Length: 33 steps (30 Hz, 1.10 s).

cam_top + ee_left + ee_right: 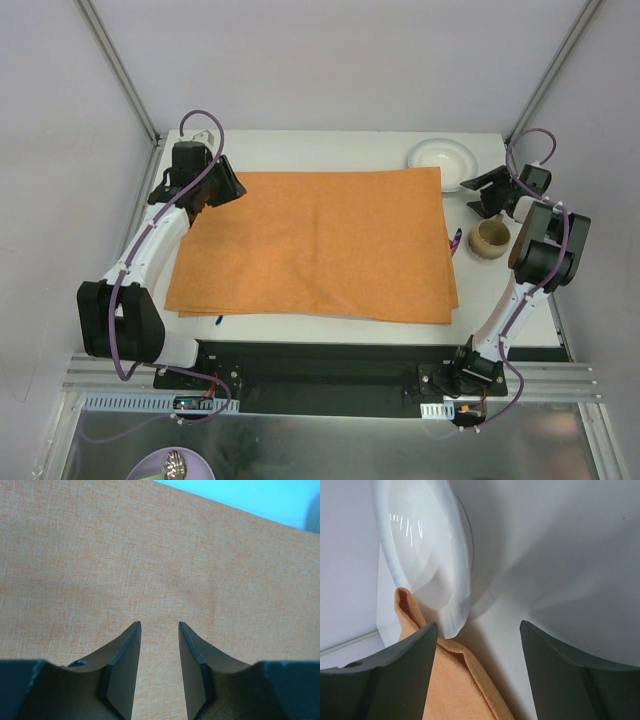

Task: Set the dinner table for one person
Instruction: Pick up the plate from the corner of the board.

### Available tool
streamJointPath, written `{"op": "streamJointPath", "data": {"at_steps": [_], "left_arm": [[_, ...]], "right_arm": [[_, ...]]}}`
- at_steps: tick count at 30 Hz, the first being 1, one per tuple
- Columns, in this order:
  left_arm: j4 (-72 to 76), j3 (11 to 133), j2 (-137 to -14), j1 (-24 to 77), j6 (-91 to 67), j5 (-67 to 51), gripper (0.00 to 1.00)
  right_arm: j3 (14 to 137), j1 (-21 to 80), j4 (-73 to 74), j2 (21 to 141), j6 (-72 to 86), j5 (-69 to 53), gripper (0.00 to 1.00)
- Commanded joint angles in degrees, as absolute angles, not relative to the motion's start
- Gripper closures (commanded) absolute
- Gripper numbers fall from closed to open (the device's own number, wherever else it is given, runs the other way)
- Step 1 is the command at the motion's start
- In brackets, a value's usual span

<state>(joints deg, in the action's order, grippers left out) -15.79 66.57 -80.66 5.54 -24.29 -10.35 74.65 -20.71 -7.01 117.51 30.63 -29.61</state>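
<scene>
Top external: bowl (441, 157) and cup (489, 238) sit on the table (330, 150), right of the cloth (315, 245). Both left fingers (125, 670) and right fingers (405, 675) stand apart.

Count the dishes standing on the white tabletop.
2. A white bowl sits at the far right corner of the table, by the corner of the orange cloth. A tan cup stands along the right edge, nearer the camera. Something flat could be hidden under the cloth.

Free passage over orange cloth (315, 245); white bowl (441, 157), tan cup (489, 238) at right edge of dinner table (330, 150).
</scene>
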Motion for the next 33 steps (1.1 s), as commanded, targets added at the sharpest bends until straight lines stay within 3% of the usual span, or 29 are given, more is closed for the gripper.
{"op": "streamJointPath", "data": {"at_steps": [1,17,21,23,33], "left_arm": [[-14.94,65.83,-77.52,4.48,-23.55,-10.99,0.65],[-15.03,62.93,-75.24,3.08,-23.47,-11.43,0.66],[-14.94,62.23,-74.97,2.99,-23.64,-11.51,0.66],[-14.94,61.79,-74.97,2.99,-23.73,-11.60,0.67],[-14.94,59.94,-74.09,2.46,-23.55,-11.34,0.68]], "right_arm": [[78.40,-21.09,-7.91,119.00,30.24,-30.23,0.29],[86.21,-21.01,-8.08,128.84,32.43,-33.57,0.30],[87.27,-20.66,-8.87,130.69,33.05,-36.55,0.35],[87.54,-20.39,-9.14,131.48,33.05,-37.44,0.42],[86.57,-19.78,-12.04,131.84,34.01,-40.52,0.99]]}}
